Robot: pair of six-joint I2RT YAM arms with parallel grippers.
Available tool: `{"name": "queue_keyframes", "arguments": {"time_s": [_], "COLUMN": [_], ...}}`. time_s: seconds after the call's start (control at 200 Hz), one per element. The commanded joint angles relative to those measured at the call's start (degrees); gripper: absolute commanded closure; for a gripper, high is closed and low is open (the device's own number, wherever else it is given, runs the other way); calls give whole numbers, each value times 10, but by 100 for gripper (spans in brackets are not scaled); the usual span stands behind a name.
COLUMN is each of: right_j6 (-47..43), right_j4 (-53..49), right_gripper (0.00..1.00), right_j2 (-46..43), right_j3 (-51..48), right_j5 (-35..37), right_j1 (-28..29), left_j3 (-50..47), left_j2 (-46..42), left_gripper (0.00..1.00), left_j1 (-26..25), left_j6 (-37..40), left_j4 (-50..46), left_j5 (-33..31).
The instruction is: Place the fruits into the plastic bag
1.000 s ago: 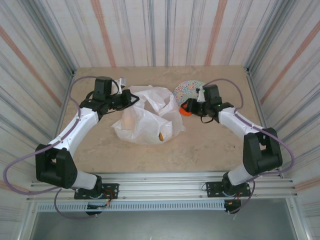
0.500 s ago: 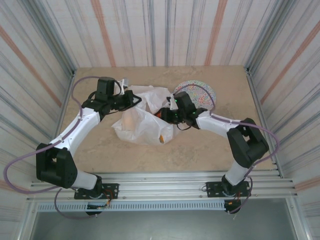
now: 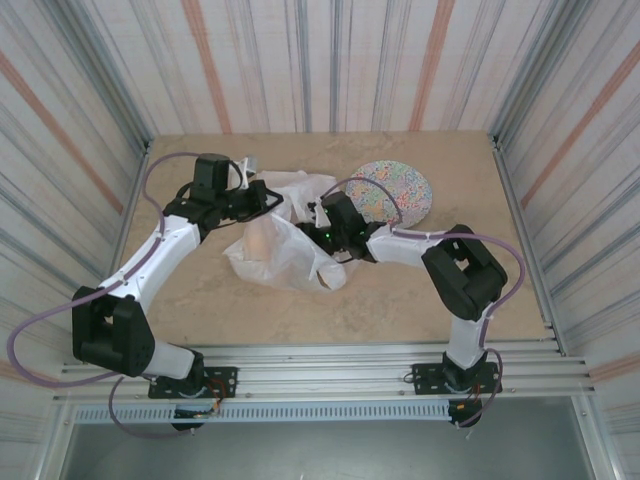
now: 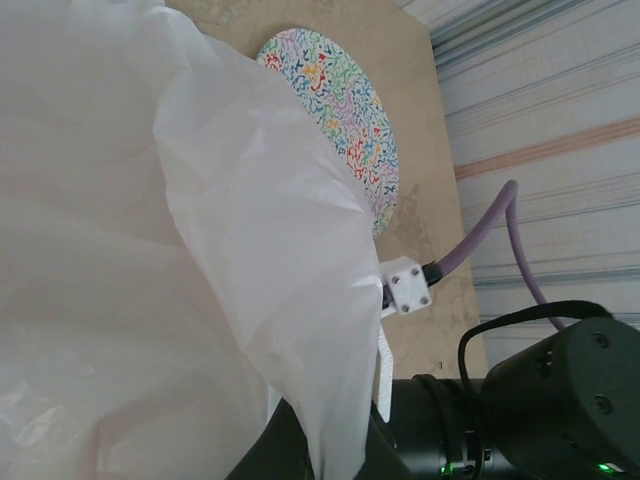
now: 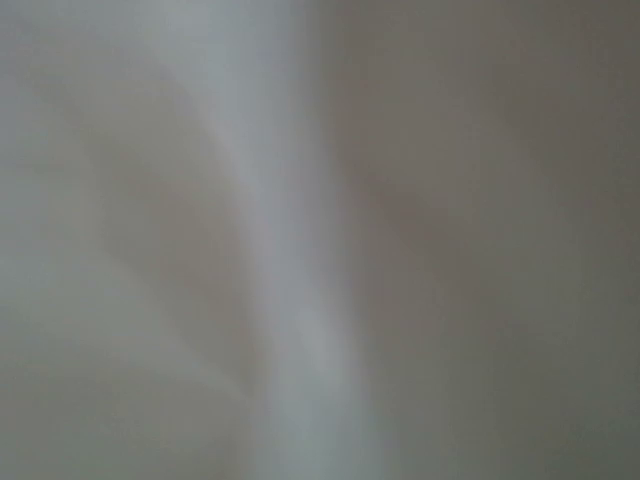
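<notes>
Bag: your thin white plastic bag [image 3: 285, 258] lies crumpled on the desk [image 3: 420, 290], soft and wrinkly.
Left: your left tool [image 3: 262, 196] is clenched on the bag's rim, likely to hold the mouth open.
Right: your right tool [image 3: 315, 224] pokes into that mouth; you cannot tell if it grips or lets go.
Fruit: a pale peach, oblong fruit [image 3: 260, 240] glows through the film.
Plate: the flat round speckled plate [image 3: 400, 190] sits just beside the bag.

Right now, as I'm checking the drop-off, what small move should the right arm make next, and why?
Probably draw the right gripper back out of the plastic bag: its tip sits inside the mouth, which the left gripper holds raised, with film against its camera.
</notes>
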Motion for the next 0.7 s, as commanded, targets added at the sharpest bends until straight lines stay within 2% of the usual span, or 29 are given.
{"name": "queue_keyframes", "arguments": {"time_s": [0.0,0.155,0.696], "right_j6": [4,-16,-87], "right_j4": [-3,-18,-106], "right_gripper": [24,14,2], "right_j2": [-36,-60,-170], "right_j3": [-26,-44,-54], "right_j5": [-13,-2,43], "right_j1": [4,4,-68], "left_j3": [14,14,8], "left_j2": [0,5,3], "left_gripper": [100,100,100], "left_j1": [-3,-3,-2], "left_j6": [-6,-12,-4], "left_j4": [22,28,24], "left_j5": [4,9,6]}}
